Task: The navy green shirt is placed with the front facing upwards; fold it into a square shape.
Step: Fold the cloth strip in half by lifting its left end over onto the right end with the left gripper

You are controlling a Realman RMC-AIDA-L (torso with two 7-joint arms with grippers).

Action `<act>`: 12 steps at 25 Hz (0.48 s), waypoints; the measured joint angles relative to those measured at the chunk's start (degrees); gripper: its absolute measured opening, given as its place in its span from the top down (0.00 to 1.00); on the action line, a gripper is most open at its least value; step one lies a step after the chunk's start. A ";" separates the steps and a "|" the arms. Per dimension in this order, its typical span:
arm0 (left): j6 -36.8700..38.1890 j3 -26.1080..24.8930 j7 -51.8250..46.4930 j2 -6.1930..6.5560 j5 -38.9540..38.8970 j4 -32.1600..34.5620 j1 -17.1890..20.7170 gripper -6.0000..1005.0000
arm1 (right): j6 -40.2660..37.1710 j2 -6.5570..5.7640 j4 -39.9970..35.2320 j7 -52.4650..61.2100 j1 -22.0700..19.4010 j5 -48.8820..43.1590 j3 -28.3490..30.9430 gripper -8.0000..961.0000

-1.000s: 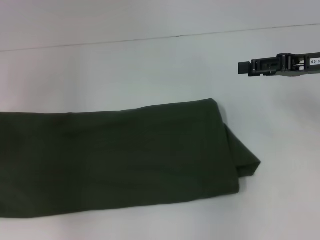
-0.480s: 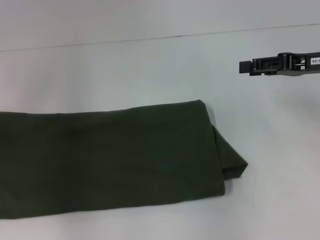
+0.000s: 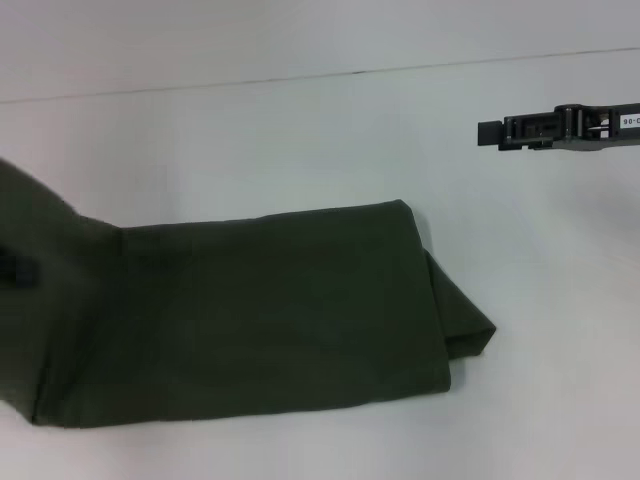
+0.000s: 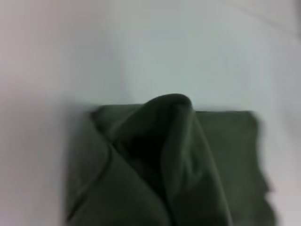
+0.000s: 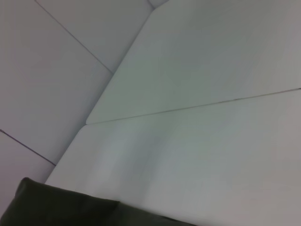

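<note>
The navy green shirt (image 3: 270,315) lies on the white table as a long folded band with its plain green side up; no lettering shows. Its right end has a folded flap (image 3: 465,320) sticking out. Its left end (image 3: 40,230) is lifted off the table at the view's left edge, where a dark blur marks my left gripper (image 3: 14,270). In the left wrist view the cloth rises in a pinched peak (image 4: 171,101) toward the camera. My right gripper (image 3: 490,133) hovers at the far right, apart from the shirt, seen edge-on.
A seam line (image 3: 320,75) crosses the white table (image 3: 300,150) at the back. The right wrist view shows table seams and one dark corner of the shirt (image 5: 56,207).
The shirt slid left, then its left end rose off the table and the band shortened on that side. The right arm has stayed still.
</note>
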 joint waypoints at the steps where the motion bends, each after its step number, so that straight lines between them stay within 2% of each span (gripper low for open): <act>1: 0.55 0.12 0.20 -0.33 -1.95 0.65 -0.11 0.93 | 0.00 0.00 0.00 0.01 0.05 0.00 -0.07 0.33; 6: 0.29 1.03 1.09 -3.12 -9.92 5.91 -1.63 0.93 | -0.01 -0.05 0.00 0.01 0.08 -0.03 -0.25 0.33; 12: -2.08 2.30 1.30 -8.67 -11.54 9.30 -3.93 0.93 | -0.05 -0.07 0.00 0.01 -0.04 -0.08 -0.34 0.33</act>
